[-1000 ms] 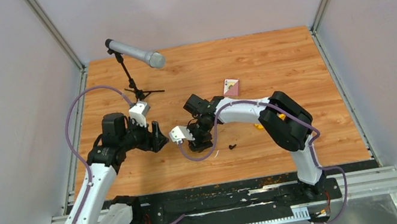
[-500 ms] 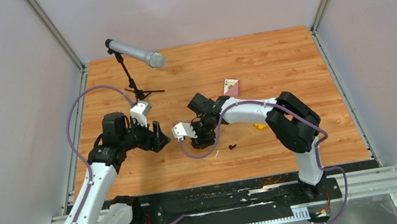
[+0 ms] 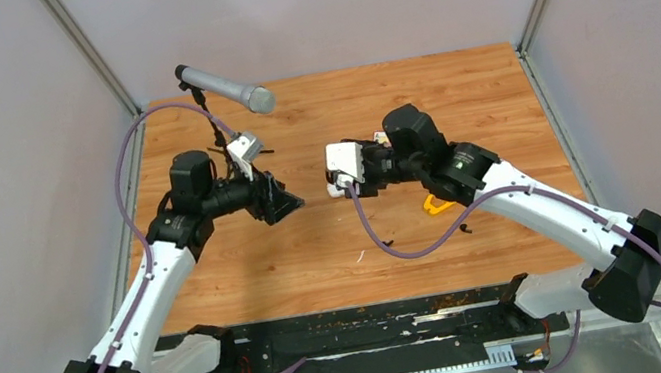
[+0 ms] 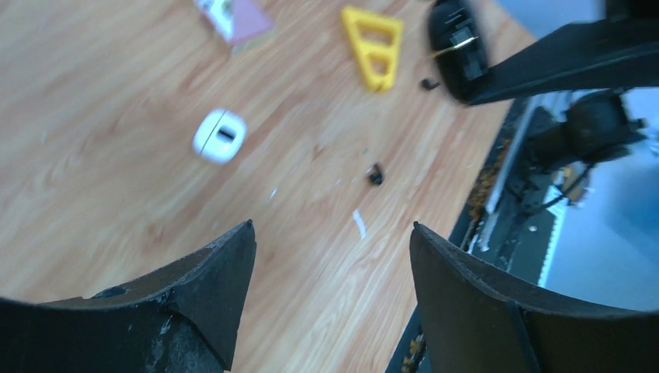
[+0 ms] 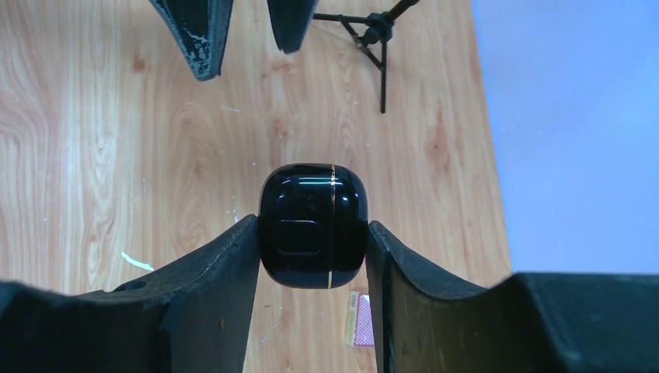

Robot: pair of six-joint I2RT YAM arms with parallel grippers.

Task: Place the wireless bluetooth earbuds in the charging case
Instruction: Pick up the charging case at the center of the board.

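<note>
Both arms have moved. The right arm has swung toward 12 o'clock with its elbow stretched out to 4 o'clock, and the left gripper (image 4: 330, 233) has shifted toward 12 o'clock as well.

The right gripper (image 5: 311, 224) is clamped on the black charging case (image 5: 313, 203), 1 finger on each side. It holds the case lid-shut above the wooden table (image 3: 493, 88) near its middle. The left gripper hangs at 9 o'clock of it, jaws spread with nothing between them, its tips facing the case.

2 black earbuds lie loose on the boards. 1 black earbud (image 3: 388, 241) is at 6 o'clock of the held case. The second black earbud (image 3: 464, 228) is at 3 o'clock of the first, well apart from it. A thin white sliver (image 3: 360, 257) lies at 9 o'clock of the first earbud.

In the left wrist view a small white box rests on the table at 10 o'clock of that earbud. A yellow triangle (image 3: 436, 202) sits at 11 o'clock of the second earbud. A microphone (image 3: 224, 88) on its stand is at 11 o'clock of the table.
</note>
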